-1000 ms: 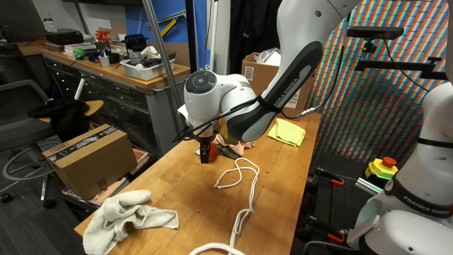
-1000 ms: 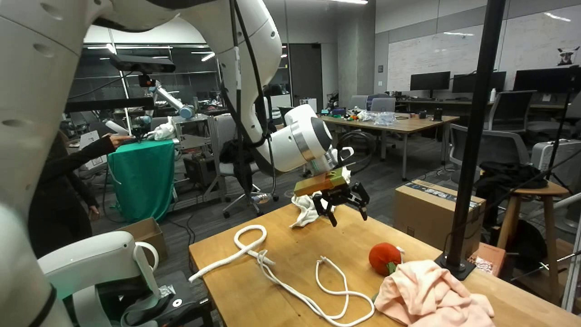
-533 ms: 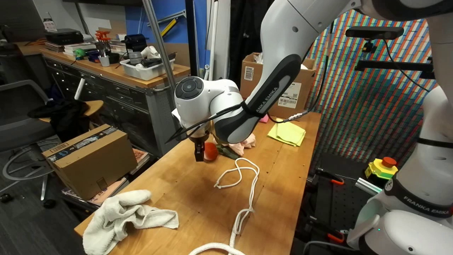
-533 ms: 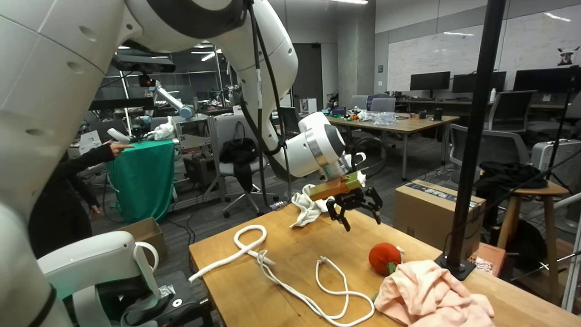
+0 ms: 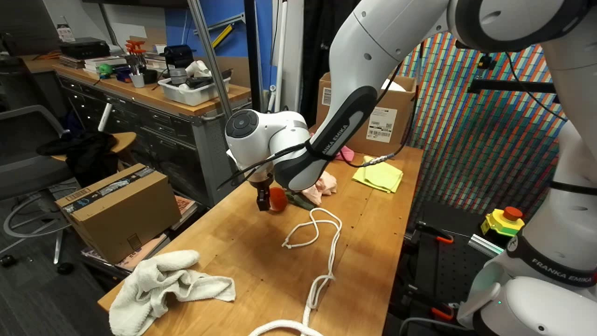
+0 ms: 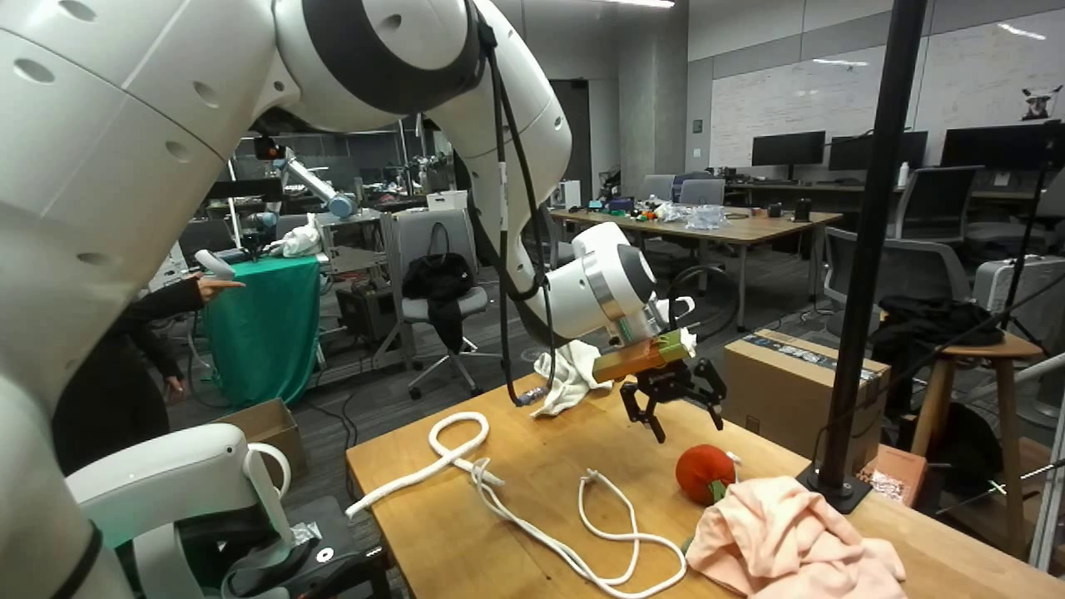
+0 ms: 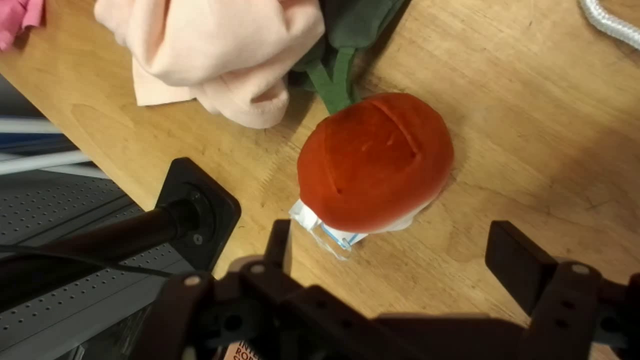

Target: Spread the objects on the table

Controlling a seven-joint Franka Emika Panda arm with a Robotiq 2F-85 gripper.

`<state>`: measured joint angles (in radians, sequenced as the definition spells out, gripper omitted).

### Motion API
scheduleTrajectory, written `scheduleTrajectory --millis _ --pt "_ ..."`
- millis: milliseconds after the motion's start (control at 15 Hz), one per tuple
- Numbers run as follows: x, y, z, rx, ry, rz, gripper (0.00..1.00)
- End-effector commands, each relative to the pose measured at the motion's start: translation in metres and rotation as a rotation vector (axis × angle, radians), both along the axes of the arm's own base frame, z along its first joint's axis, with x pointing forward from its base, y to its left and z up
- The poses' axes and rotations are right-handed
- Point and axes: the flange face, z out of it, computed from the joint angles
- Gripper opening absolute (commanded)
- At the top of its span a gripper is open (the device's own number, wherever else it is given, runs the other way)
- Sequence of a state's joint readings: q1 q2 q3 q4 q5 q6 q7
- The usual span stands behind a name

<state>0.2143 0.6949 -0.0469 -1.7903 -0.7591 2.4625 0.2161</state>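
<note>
1. Table [image 5: 261, 261]: long, wooden plank top. Bears the whole lot; its bare wood offers room for spreading.
2. Cardboard box [image 5: 386, 122]: white-labelled. Stands at the table's end; presumably parked there, no part of the lot.
3. White cord [image 6: 636, 537]: looped, laid along the table. A thicker stretch may be a second length; cannot tell. Judged sufficiently spread.
4. Whitish rag [image 5: 144, 289]: bunched at a table corner, well apart from the other cloths; spaced, it seems, as the task wants.
5. Pale pink cloth [image 6: 790, 541]: crumpled heap. Sits close by the last two entries; probably yet to be parted from them.
6. Yellow-green cloth [image 5: 378, 175]: folded flat near the box; likely needs no handling.
7. Bright pink cloth [image 5: 345, 154]: near the box, partly hidden; extent cannot be told.
8. Claw [image 6: 688, 429]: pointing down above the table. Jaws wide apart, nothing between them; presumably placed to line up on the next entry.
9. Red ball [image 7: 375, 162]: fabric, on the table, just ahead of the jaws, not held. Should squash somewhat if gripped.
10. Dark green piece [image 7: 362, 20]: beside the pale pink cloth, touching it; its strap reaches the ball, whether joined cannot be told.
</note>
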Motion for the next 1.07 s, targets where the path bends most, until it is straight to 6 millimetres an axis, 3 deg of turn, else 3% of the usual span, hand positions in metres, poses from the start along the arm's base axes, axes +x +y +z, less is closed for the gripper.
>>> scheduleTrajectory --millis 0,733,867,1000 --pt "0.017 -0.009 -0.007 -0.025 0.009 -0.010 1.00" --pt "0.031 -0.039 -0.030 -0.042 0.050 -0.067 1.00" --pt "0.032 -0.042 -0.032 -0.032 0.060 -0.073 0.72" --pt "0.033 -0.044 -0.034 -0.024 0.071 -0.079 0.58"
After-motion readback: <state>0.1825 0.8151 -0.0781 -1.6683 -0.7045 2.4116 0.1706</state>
